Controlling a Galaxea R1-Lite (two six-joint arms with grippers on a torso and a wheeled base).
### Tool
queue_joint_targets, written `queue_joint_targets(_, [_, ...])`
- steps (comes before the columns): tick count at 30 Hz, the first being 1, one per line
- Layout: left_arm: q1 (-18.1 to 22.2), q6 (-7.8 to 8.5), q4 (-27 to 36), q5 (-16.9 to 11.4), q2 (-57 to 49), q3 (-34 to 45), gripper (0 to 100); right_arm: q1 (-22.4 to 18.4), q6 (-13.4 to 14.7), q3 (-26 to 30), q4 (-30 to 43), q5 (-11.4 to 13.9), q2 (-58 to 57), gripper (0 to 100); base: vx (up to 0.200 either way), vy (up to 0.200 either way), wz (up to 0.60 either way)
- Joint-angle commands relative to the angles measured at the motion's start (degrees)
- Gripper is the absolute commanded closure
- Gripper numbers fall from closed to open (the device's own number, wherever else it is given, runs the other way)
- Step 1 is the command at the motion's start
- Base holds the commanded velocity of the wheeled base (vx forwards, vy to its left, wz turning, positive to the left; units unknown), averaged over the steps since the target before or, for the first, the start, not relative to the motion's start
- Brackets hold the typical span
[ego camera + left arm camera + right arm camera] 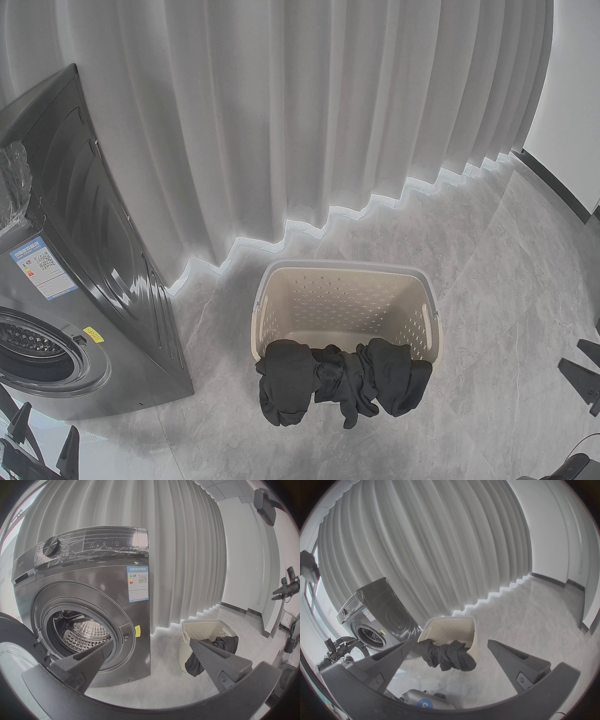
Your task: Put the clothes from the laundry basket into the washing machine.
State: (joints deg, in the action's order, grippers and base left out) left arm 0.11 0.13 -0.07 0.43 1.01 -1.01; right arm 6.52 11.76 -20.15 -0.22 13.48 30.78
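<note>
While left gripper and right gripper gape empty, crumpled black clothes drape the laundry basket rim beyond the right jaws; left wrist view looks into the washing machine drum.

Pleated white curtain, grey marbled floor

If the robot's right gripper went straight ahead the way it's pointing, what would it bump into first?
Probably the black clothes draped over the near rim of the laundry basket. They sit in line with the open right gripper; how far off is hard to tell.
</note>
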Motion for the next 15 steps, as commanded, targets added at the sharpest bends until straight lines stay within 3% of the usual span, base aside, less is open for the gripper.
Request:
queue_joint_targets(1, [-0.02, -0.05, -0.01, 0.01, -0.75, 1.01, 0, 4.2, 3.79, -2.09, -8.66, 3.22, 26.88, 0, 0.0, 0.0, 0.0])
queue_joint_targets(6, [-0.02, -0.05, -0.01, 0.01, -0.75, 1.01, 0, 4.46, 4.23, -1.29, -18.76, 2.95, 39.09, 0, 0.0, 0.0, 0.0])
queue_joint_targets(15, [-0.02, -0.05, -0.01, 0.01, -0.75, 1.01, 0, 5.26, 5.81, -0.77, -26.5, 2.86, 48.94, 0, 0.0, 0.0, 0.0])
